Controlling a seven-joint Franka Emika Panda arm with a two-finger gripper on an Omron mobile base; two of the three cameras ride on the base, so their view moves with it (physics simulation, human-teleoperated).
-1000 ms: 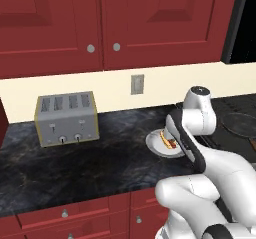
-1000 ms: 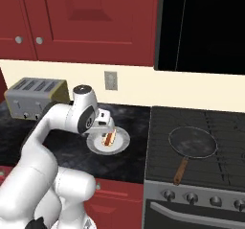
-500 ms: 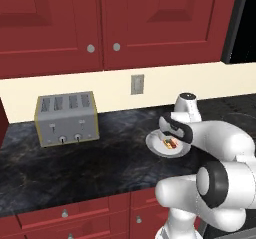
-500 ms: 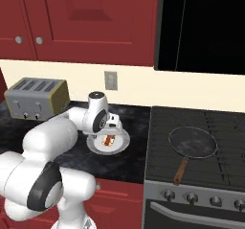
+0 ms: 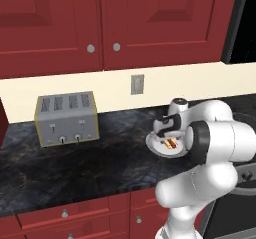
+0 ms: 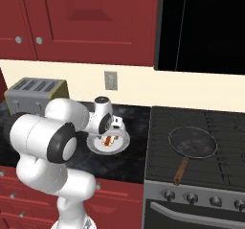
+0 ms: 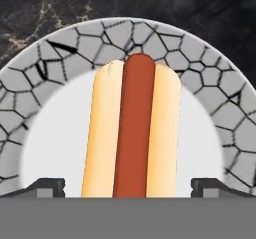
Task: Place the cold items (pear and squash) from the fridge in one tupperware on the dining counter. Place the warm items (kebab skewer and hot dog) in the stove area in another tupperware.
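Right now, left to right: toaster, then plate beside the stove. Hot dog lies on it, long axis between the fingers. Gripper spread wide, straddling it, directly above.

A home kitchen is shown: dark red cabinets are hung above a black marbled counter, on which a toaster is set, and a stove with a frying pan is fitted alongside.
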